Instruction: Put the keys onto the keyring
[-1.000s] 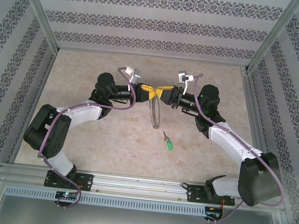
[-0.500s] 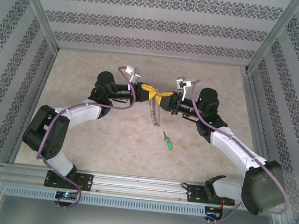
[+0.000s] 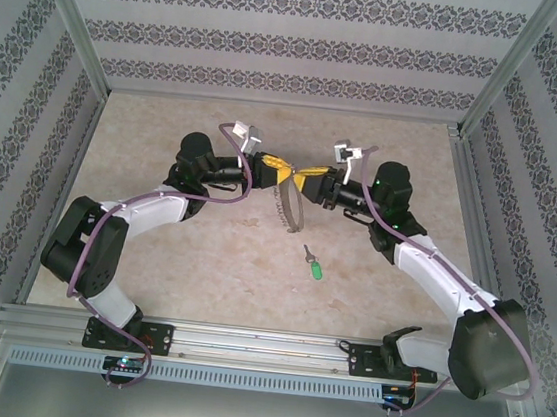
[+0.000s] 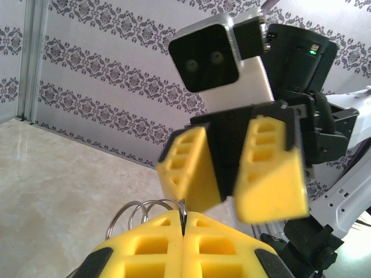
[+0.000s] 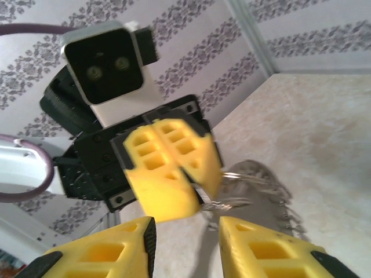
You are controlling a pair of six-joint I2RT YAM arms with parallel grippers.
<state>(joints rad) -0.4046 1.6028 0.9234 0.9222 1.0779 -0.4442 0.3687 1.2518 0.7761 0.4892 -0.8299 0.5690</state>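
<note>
The keyring (image 3: 286, 207), a thin grey wire ring fringed with small links, hangs above the table from my left gripper (image 3: 274, 172). In the left wrist view my left gripper (image 4: 184, 223) is shut on the keyring's rim (image 4: 183, 209), with small wire loops (image 4: 136, 209) beside it. My right gripper (image 3: 308, 180) faces it a little apart, open and holding nothing. From the right wrist view, my right gripper (image 5: 185, 231) stands open just short of the keyring (image 5: 264, 188). The green-headed key (image 3: 315, 266) lies on the table nearer the front.
The marble-patterned table (image 3: 154, 245) is boxed in by patterned walls and aluminium posts (image 3: 73, 24). A metal rail (image 3: 263, 346) runs along the near edge by the arm bases.
My right gripper has widened its jaws and drawn back slightly from the left one. The keyring stays in the left gripper and the key has not moved.
</note>
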